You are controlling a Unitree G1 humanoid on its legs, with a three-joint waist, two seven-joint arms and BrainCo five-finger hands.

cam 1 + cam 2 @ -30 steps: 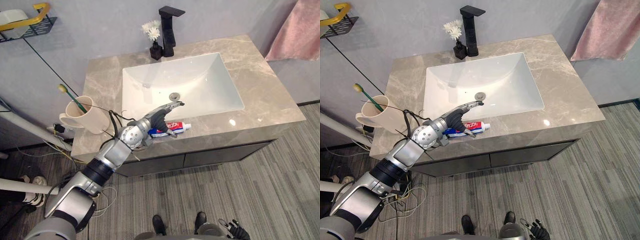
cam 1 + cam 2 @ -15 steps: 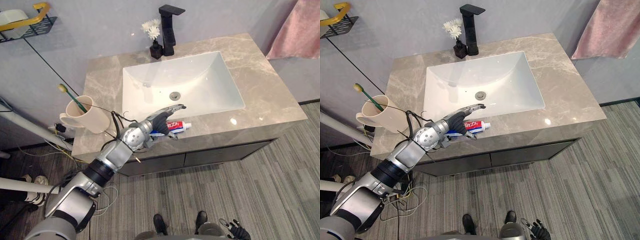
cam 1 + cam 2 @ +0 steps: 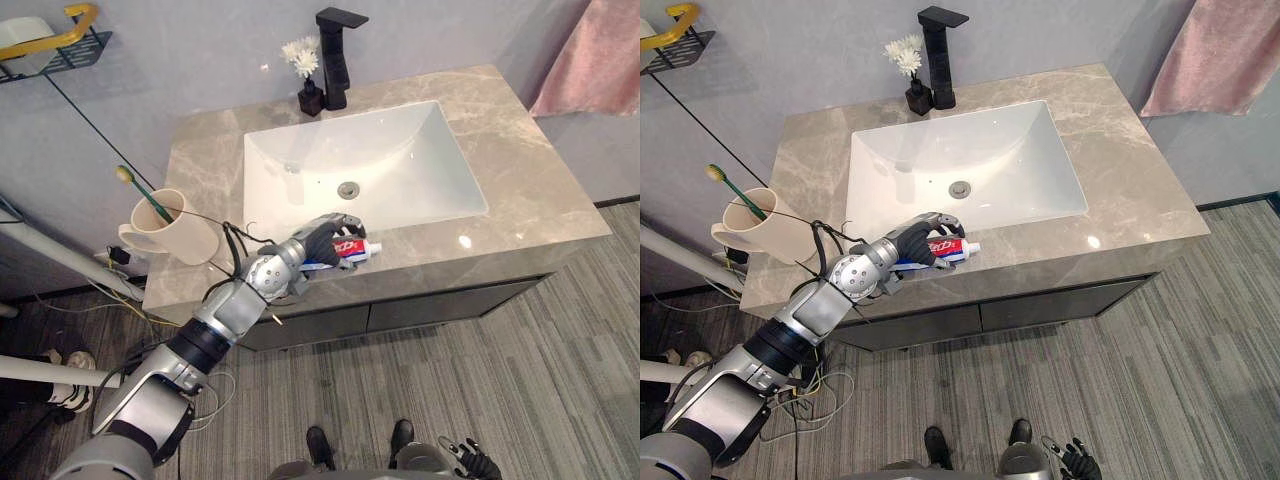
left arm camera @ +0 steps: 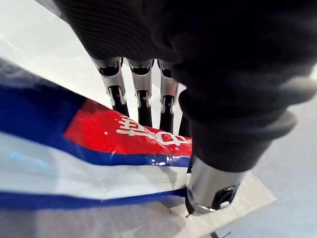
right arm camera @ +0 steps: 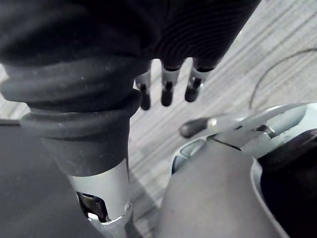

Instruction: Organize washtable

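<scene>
A red, white and blue toothpaste tube [image 3: 358,250] lies on the marble counter [image 3: 520,180] in front of the sink [image 3: 400,150]. My left hand [image 3: 312,243] reaches over it from the left, its fingers [image 4: 144,97] bent down across the tube [image 4: 99,148] and the thumb [image 4: 213,188] on the near side. A beige cup [image 3: 175,232] with a green toothbrush [image 3: 140,196] stands at the counter's left end. My right hand [image 5: 167,82] hangs low beside me with straight fingers, above the floor.
A black faucet [image 3: 338,55] and a small dark vase of white flowers [image 3: 307,82] stand behind the sink. A pink towel [image 3: 600,60] hangs at the right. A wire shelf [image 3: 55,45] is on the wall at upper left.
My left hand's fingers, straight above the tube before, have curled down onto it. The tube lies where it was.
</scene>
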